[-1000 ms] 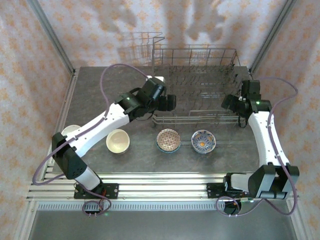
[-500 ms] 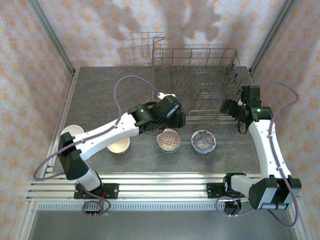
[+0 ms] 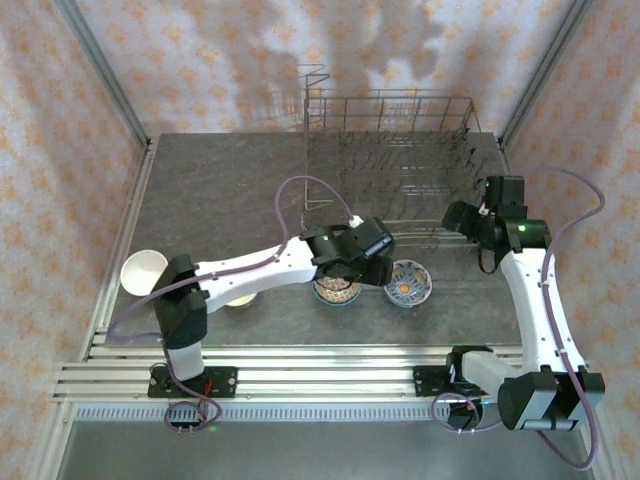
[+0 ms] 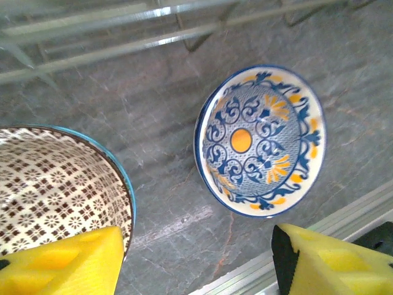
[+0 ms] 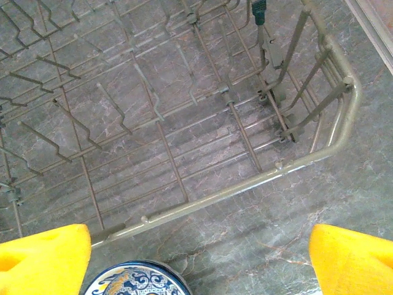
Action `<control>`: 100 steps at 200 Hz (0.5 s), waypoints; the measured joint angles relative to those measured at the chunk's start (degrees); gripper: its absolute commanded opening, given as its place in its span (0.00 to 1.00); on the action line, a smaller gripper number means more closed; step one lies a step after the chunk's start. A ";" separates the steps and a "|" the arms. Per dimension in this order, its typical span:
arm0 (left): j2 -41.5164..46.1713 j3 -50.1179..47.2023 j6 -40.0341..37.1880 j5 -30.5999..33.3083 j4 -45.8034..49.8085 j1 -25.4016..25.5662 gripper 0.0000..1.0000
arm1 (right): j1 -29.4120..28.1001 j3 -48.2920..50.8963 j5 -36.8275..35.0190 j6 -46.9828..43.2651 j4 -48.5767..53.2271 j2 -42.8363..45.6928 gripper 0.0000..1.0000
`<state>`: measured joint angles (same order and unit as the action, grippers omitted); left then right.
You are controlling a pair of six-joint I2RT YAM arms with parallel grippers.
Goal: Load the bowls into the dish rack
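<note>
Hovering partly open, the left end effector [image 4: 196,264] holds nothing. Its yellow fingers [image 4: 61,264] straddle the gap between the brown patterned bowl [image 4: 55,184] and the blue-white bowl [image 4: 261,140], and one finger overlaps the brown bowl's rim in the wrist view. Both bowls sit upright on the tabletop [image 3: 220,190], just in front of the dish rack [image 3: 390,160]. The right end effector [image 5: 196,264] is spread wide and also empty, near the rack's front right corner. A cream bowl [image 3: 143,270] stands at the tabletop's left edge.
</note>
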<state>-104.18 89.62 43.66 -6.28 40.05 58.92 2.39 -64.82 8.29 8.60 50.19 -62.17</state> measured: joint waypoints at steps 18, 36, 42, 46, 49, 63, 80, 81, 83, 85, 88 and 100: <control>-3.04 1.01 -0.24 -1.11 0.07 -0.04 0.66 | 0.00 0.00 -0.63 0.00 0.00 0.00 0.92; -5.75 2.78 -0.66 -2.05 0.22 -0.02 0.66 | 0.00 0.00 -0.98 0.00 0.00 0.00 0.92; -6.62 3.50 -0.76 -2.34 0.26 -0.02 0.66 | 0.00 0.00 -0.98 0.00 0.00 0.00 0.92; -7.08 3.98 -0.87 -2.47 0.26 -0.02 0.66 | 0.00 0.00 -0.98 0.00 0.00 0.00 0.92; -7.54 4.33 -1.01 -2.56 0.24 -0.02 0.66 | 0.00 0.00 -1.01 0.00 0.00 0.00 0.92; -8.96 5.42 -1.31 -2.84 0.22 -0.02 0.66 | 0.00 0.00 -1.01 0.00 0.00 0.00 0.92; -10.38 6.19 -1.53 -3.08 0.42 -0.02 0.66 | 0.00 0.00 -1.01 0.00 0.00 0.00 0.92; -10.45 6.23 -1.55 -3.13 0.42 -0.02 0.66 | 0.00 0.00 -1.01 0.00 0.00 0.00 0.92; -10.67 6.38 -1.55 -3.21 0.46 -0.02 0.66 | 0.00 0.00 -1.01 0.00 0.00 0.00 0.92; -10.80 6.47 -1.55 -3.28 0.46 -0.02 0.66 | 0.00 0.00 -1.01 0.00 0.00 0.00 0.92; -11.10 6.71 -1.57 -3.43 0.55 -0.02 0.66 | 0.00 0.00 -1.01 0.00 0.00 0.00 0.92; -12.28 7.80 -1.60 -3.76 1.01 -0.02 0.66 | 0.00 0.00 -1.01 0.00 0.00 0.00 0.92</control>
<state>-116.46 97.43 42.06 -10.04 41.06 58.89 2.39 -64.82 7.29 8.60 50.19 -62.17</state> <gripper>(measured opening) 0.659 0.917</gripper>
